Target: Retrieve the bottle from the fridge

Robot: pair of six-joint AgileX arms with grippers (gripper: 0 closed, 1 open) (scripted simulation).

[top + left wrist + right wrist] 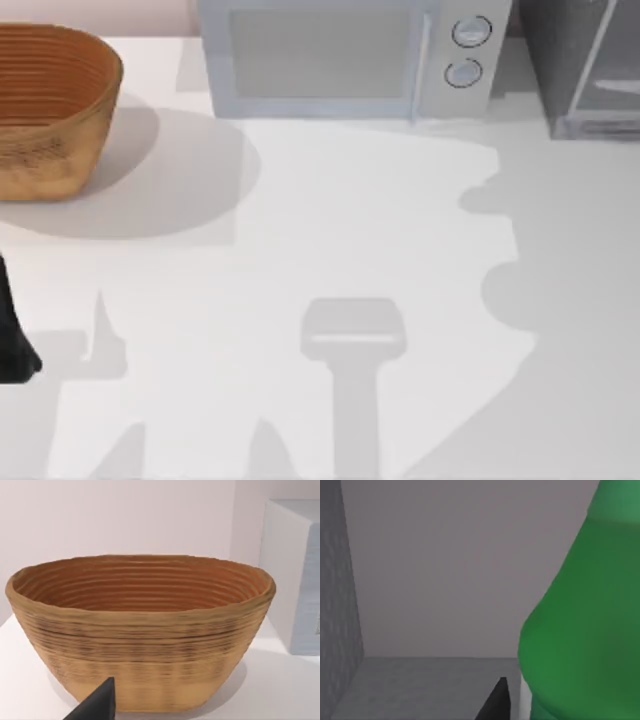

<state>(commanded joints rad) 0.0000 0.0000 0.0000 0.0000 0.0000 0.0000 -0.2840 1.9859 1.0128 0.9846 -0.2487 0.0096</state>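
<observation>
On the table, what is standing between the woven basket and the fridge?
The light grey microwave stands between them along the back edge, basket at the left, fridge at the right; the top view shows this.

A woven basket [50, 105] sits on the white tabletop [330, 250] at about ten o'clock, its ribbed inside a warmer orange-brown than its tan outer wall. A light grey microwave [345, 55] stands at twelve o'clock, well apart from the basket, two round knobs [468, 50] stacked at its three o'clock side. Its door seems shut.
</observation>
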